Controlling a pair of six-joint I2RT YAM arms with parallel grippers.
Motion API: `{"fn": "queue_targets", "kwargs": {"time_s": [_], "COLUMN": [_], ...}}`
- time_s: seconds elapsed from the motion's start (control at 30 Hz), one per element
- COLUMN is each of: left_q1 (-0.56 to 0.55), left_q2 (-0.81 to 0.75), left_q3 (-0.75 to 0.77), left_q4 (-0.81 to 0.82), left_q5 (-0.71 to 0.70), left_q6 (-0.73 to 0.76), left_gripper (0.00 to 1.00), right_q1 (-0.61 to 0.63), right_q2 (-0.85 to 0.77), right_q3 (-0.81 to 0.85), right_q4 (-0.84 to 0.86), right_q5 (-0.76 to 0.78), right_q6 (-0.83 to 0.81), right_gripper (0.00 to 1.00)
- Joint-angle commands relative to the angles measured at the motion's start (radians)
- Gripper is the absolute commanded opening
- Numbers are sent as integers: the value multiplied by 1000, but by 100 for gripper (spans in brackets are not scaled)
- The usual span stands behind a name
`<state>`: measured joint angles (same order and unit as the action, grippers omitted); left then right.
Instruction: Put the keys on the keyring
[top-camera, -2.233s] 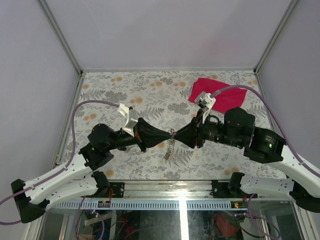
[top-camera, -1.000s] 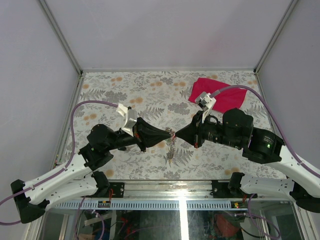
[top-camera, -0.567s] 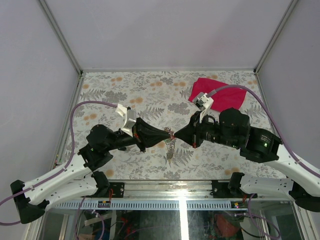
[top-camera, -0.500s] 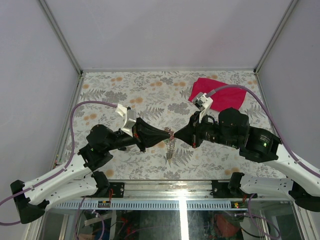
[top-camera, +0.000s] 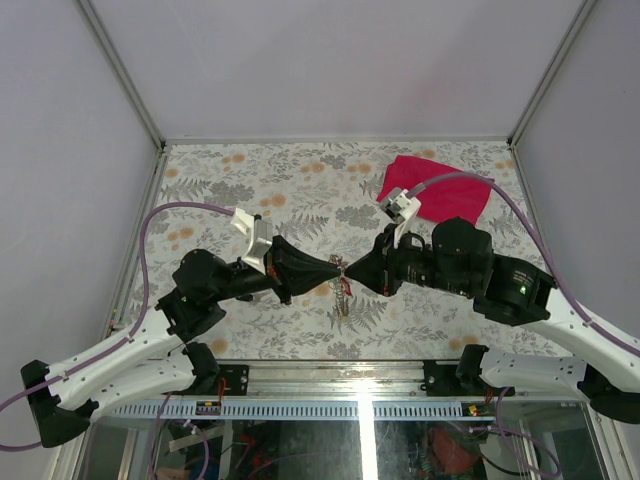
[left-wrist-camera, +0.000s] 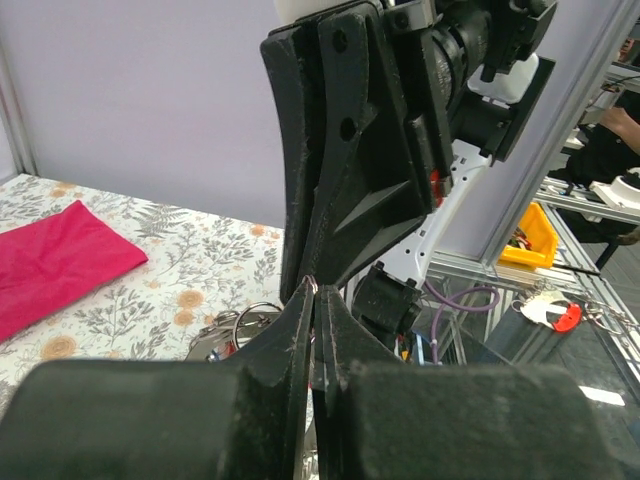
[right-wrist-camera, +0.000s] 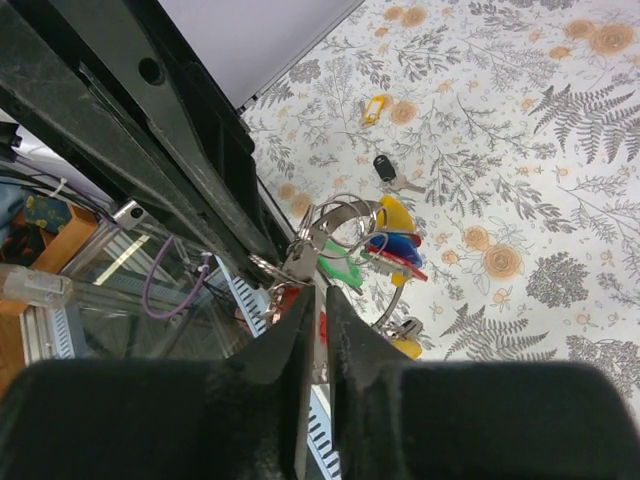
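Both arms meet tip to tip mid-counter (top-camera: 250, 170). Left pincer (top-camera: 336, 265) is narrow, nipping the thin wire of the keyring (top-camera: 342, 288). Right pincer (top-camera: 350, 270) is narrow too, on the same bundle; whether it grips ring or key, cannot tell. The bundle hangs between the tips above the counter, with yellow, blue, red and green tags. A black key (right-wrist-camera: 384, 167) lies loose on the counter, apart from the bundle.

The thin silvery metal keyring (right-wrist-camera: 360, 235) hangs in the air, pinched between the closed tips of the left gripper (top-camera: 337, 266) and the right gripper (top-camera: 349, 272). Yellow, blue, red and green plastic tags bunch together under its rings. Two loose keys lie flat on the flowered table (top-camera: 250, 180), well apart from the keyring: a tiny yellow-tagged key (right-wrist-camera: 375, 107) and a tiny black-headed key (right-wrist-camera: 386, 168)
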<state>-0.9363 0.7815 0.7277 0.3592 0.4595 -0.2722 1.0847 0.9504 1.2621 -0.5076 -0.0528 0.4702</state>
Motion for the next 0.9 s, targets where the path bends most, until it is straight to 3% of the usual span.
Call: {"fn": "queue_targets", "kwargs": {"time_s": [0.0, 0.2, 0.4, 0.6, 0.87], "left_q1": [-8, -7, -7, -7, -9], "left_q2": [-16, -7, 10, 24, 30], "left_q3": [14, 19, 24, 29, 27], "left_q4": [103, 92, 109, 129, 142], "left_q5": [2, -1, 29, 94, 144], "left_q6": [5, 8, 1, -11, -18], "left_gripper": [0, 0, 0, 0, 0], "right_q1": [2, 1, 2, 2, 2], "right_q2": [-73, -202, -292, -270, -237], "right_q3": [-32, -145, -282, -273, -254], "right_q4": [108, 248, 409, 361, 368], "right_q5": [19, 115, 3, -102, -215], "right_q6": [-67, -168, -338, -492, -533], "right_gripper": [18, 27, 35, 39, 36]}}
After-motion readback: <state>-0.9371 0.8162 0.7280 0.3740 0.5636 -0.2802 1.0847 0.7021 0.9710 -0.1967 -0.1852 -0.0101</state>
